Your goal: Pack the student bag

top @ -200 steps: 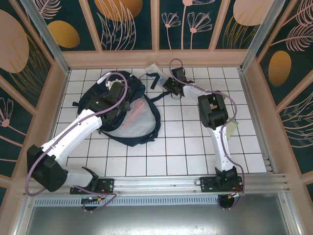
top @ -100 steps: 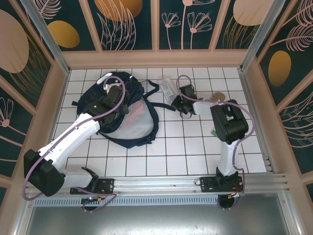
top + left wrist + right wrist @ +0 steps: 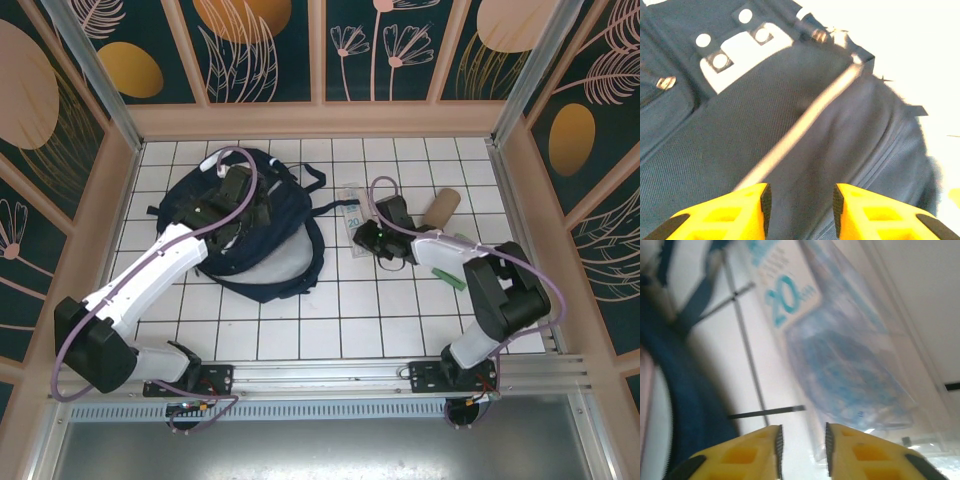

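The student bag lies on the left half of the white tiled bench, towards the back, with its dark straps trailing right. My left arm crosses over it, so much of its top is hidden from above. My left jaws stand apart over the navy fabric with nothing between them. Whether they touch the cloth I cannot tell, as the yellow fingertips are cut off by the lower edge of the left wrist view.

My right jaws are slightly parted and empty, low over a clear packet printed with a blue "20". The blur hides what is inside it. A brown tube lies behind my right arm. Beside that forearm lies a small green thing that I cannot make out.
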Robot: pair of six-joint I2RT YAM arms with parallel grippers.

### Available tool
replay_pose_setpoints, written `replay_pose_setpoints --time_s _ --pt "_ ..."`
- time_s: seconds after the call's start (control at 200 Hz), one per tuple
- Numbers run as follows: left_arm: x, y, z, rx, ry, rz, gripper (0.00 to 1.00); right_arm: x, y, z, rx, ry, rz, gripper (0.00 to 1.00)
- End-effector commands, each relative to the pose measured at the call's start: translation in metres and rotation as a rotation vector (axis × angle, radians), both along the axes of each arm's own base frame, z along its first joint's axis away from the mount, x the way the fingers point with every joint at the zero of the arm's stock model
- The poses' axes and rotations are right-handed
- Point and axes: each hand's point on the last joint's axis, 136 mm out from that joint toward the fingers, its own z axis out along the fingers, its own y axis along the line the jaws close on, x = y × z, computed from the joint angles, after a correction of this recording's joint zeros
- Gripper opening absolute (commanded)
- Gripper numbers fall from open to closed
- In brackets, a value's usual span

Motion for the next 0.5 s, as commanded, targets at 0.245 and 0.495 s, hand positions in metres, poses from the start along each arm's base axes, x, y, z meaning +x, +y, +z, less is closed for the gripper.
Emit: replay_pose_setpoints --time_s 0.245,0.495 --pt "0.005 -0.14 -0.026 -0.235 0.044 -0.256 0.21 0.043 -0.031 0.036 0.023 -0.173 0.087 0.41" --pt "0.028 -0.187 -0.097 -0.182 0.147 -0.32 0.09 0.067 -0.053 -0.003 0.007 -0.116 0.08 0.43"
